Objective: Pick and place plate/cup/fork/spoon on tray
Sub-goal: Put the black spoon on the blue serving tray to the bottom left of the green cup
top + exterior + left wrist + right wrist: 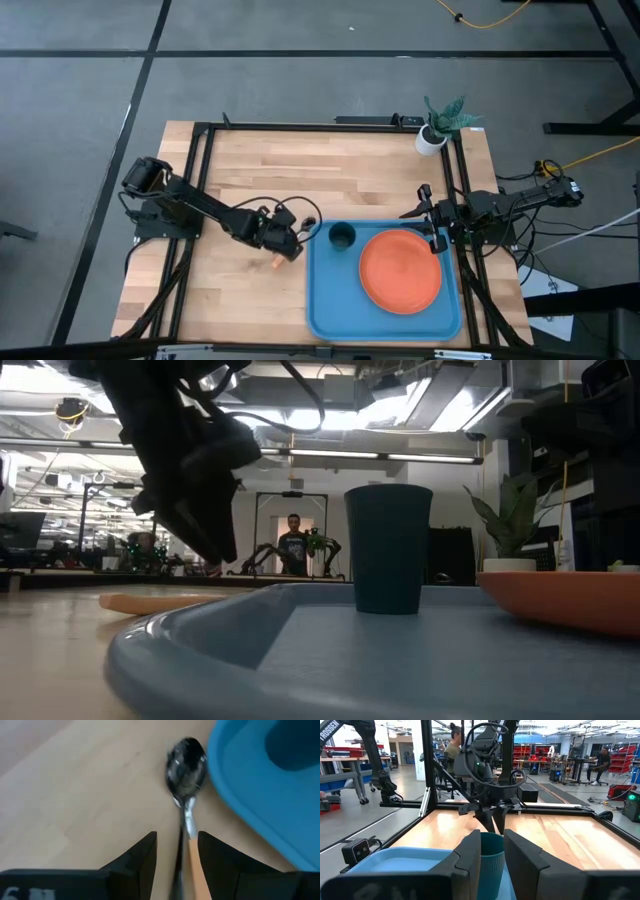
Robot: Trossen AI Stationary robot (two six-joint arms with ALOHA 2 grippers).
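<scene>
Dark fingers of the left gripper [177, 865] stand slightly apart and point down above the light wooden table [250, 180], just beside the left rim of the large bright blue rectangular plastic tray [325, 300]. Between the fingers, in the left wrist view, run two handles side by side: the thin dark handle of the slim metallic spoon [186, 767] and the light orange handle of the small fork [192, 865]. The fingers do not touch either handle. The spoon's oval bowl lies on the wood ahead of the fingertips, close to the tray's rounded edge but apart from it. From above, the orange handle end peeks out below the left gripper [285, 245] on the bare wood.

On the tray, the small dark teal-green round cup [342, 236] stands upright near the upper left corner, and the round flat orange plate [400, 270] lies to its right, filling much of the tray's right half. The two are near each other without touching.

At the table's right edge, level with the tray's upper right corner, the right gripper [432, 228] hangs with its fingers apart and nothing between them.

Bare wood stretches wide above and to the left of the left gripper. A white pot with a green plant [435, 135] sits at the far right corner.
</scene>
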